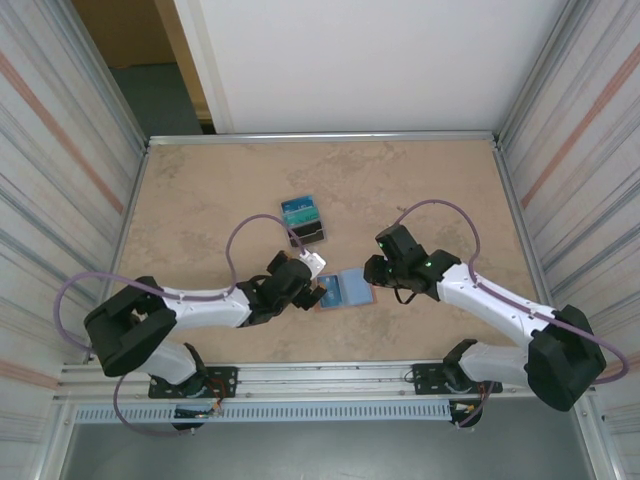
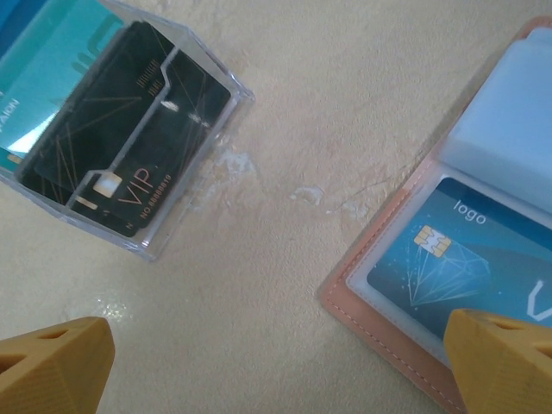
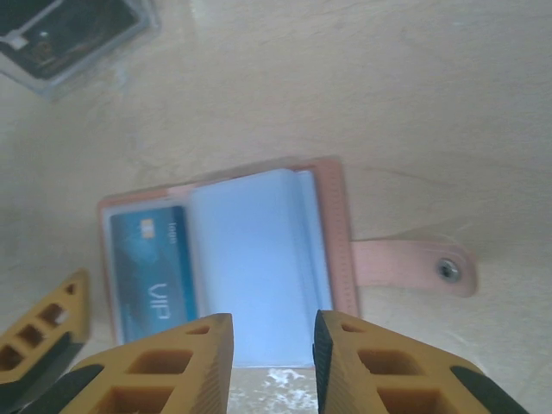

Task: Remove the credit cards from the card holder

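Beige table (image 1: 200, 190), pink wallet (image 3: 259, 259) lying open, blue card (image 3: 151, 267) in sleeve, left gripper (image 2: 276, 371) fingers wide apart, right gripper (image 3: 273, 362) fingers narrowly apart over wallet.

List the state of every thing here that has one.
card holder: open, flat on the table
snap tab: undone, lying out sideways
blue card: inside a card holder sleeve
clear box: holds a black VIP card and a teal card
left end effector: open, empty
right end effector: narrowly open, empty
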Tool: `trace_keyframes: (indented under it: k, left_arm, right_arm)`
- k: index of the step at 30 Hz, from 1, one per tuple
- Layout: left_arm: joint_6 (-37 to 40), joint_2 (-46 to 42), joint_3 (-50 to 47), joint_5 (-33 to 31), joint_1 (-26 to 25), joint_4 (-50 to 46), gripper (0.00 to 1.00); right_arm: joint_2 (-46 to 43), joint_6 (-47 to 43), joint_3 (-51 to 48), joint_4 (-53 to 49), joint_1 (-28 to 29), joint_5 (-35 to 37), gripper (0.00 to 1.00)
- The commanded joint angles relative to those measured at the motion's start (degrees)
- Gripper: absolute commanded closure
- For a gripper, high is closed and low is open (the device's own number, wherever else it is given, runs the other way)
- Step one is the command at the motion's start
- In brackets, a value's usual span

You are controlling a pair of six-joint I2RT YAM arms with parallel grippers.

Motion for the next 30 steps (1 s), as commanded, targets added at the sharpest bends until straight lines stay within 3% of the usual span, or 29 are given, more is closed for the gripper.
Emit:
trace_keyframes:
  k: [1, 10, 30]
  left_arm:
    - [-1.74, 1.31, 1.5, -0.97, -0.35, 2.03, 0.01]
    - [-2.49, 2.84, 1.85, -0.18, -0.44, 2.58, 0.01]
    - [-3.47, 6.1, 2.56, -0.52, -0.61, 1.6, 0.01]
  right_arm:
    - [0.38, 1.65, 0.16, 2.78, 0.87, -5.05, 0.68]
    - [9.23, 2.53, 2.95, 6.41, 3.99, -9.3, 0.66]
    - [20.17, 4.33, 4.54, 10.92, 4.67, -15.13, 0.73]
